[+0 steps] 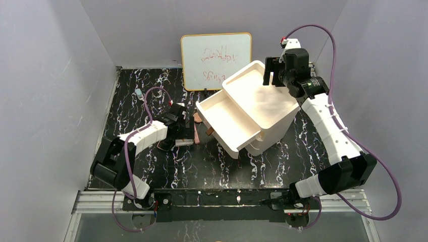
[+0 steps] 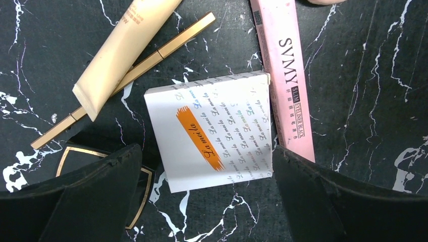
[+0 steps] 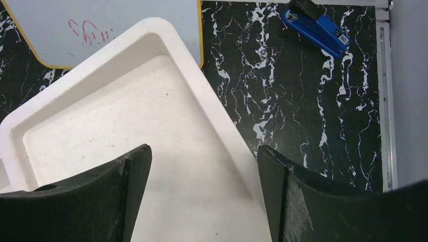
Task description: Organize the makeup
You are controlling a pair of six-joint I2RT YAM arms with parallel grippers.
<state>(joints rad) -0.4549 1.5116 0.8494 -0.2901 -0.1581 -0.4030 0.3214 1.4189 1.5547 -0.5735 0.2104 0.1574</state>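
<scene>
- The left gripper stands spread wide, its dark fingers flanking the white square palette — an orange stripe runs across it.
- The slim pink bar lies against the palette's right edge.
- A beige tube crosses a gold-tan pencil.
- The black square compact sits partly under one finger.

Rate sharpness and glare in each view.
Left wrist: print on the white palette and pink bar is crisp; the jaws are dark, soft. Right wrist: the white drawer box is bright, nearly featureless. Top external: even light, whiteboard scribbles faint.
</scene>
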